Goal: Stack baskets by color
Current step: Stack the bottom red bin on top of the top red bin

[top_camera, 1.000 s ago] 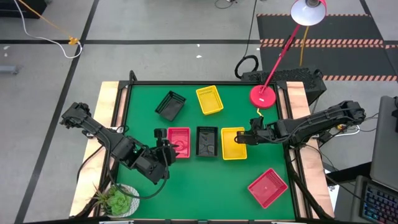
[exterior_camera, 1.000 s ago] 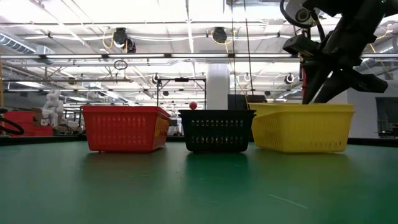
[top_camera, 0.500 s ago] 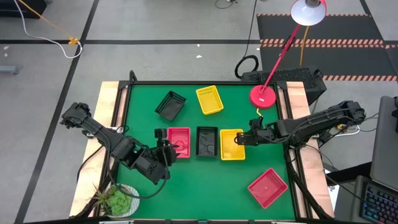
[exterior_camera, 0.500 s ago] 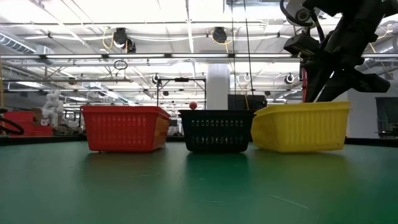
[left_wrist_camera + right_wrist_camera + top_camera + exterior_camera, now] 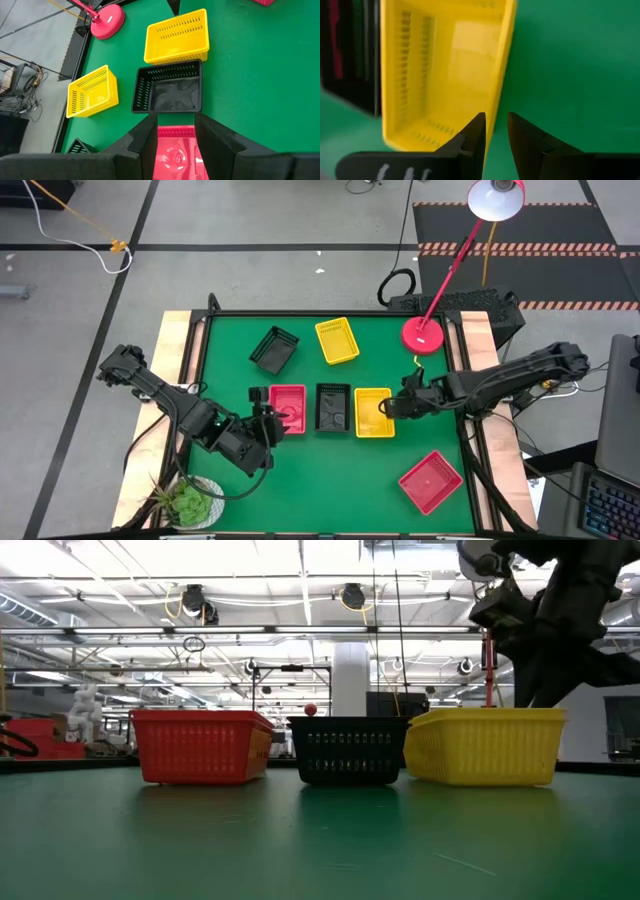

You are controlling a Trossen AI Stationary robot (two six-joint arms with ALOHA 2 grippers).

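Observation:
Three baskets stand in a row at mid-table: a red basket [image 5: 291, 409], a black basket [image 5: 333, 407] and a yellow basket [image 5: 372, 412]. My right gripper [image 5: 392, 408] is part open at the yellow one's right side wall. My left gripper [image 5: 268, 416] hovers open above the left part of the red basket [image 5: 176, 150], touching nothing. Farther back lie a second black basket [image 5: 273, 349] and a second yellow basket [image 5: 337, 340]. Another red basket [image 5: 430, 480] lies near the front right corner. My right gripper holds nothing; its parted fingers are at the rim of the yellow basket's long right wall [image 5: 493, 100], one finger inside the basket and one outside. The fingers come slanting down from the table's right. The basket stands about level with its bottom [image 5: 480, 780] at table height.
A red lamp base [image 5: 424, 335] stands at the far right of the green mat, its stem leaning off beyond the table. A potted plant [image 5: 185, 502] sits at the near left corner, outside the mat. Open mat lies in front of the row.
The yellow basket in the row tipped for a moment, its right side raised, and now stands about level again, a little closer to the black basket. My right gripper has tipped slightly while holding nothing.

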